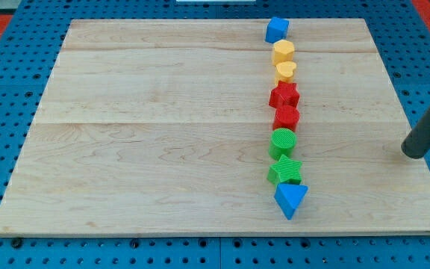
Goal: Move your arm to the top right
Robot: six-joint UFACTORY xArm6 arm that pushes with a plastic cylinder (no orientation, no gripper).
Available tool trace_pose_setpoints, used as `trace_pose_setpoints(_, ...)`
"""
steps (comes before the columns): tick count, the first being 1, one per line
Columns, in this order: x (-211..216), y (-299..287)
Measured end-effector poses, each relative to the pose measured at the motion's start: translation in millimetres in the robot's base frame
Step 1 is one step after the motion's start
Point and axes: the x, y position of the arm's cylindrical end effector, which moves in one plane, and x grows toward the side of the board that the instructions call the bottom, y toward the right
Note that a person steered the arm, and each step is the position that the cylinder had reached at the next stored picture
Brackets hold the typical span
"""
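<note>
The big wooden table [163,112] holds eight blocks [284,112] in one line, top edge to bottom edge. My tip [415,152] rests by the right edge, apart from them. No fingers here. The top right corner stays free.

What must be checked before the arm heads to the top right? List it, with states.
1. My tip in view, on the board's right side: ok.
2. Tip apart from every block: ok.
3. Path up the view's right edge holds no blocks: ok.
4. Column from the blue block at the top to the blue triangle at the bottom lies left of the tip: ok.
5. Top right corner bare: ok.
6. Tip touching the board: cannot tell.
</note>
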Motion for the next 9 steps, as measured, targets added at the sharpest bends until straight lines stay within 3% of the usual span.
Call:
trace_pose_setpoints(2, 5.4, 11.7)
trace_pose_setpoints(4, -21.1, -4.2)
trace_pose_setpoints(7, -66.0, -104.4)
trace_pose_setpoints(9, -155.2, -75.9)
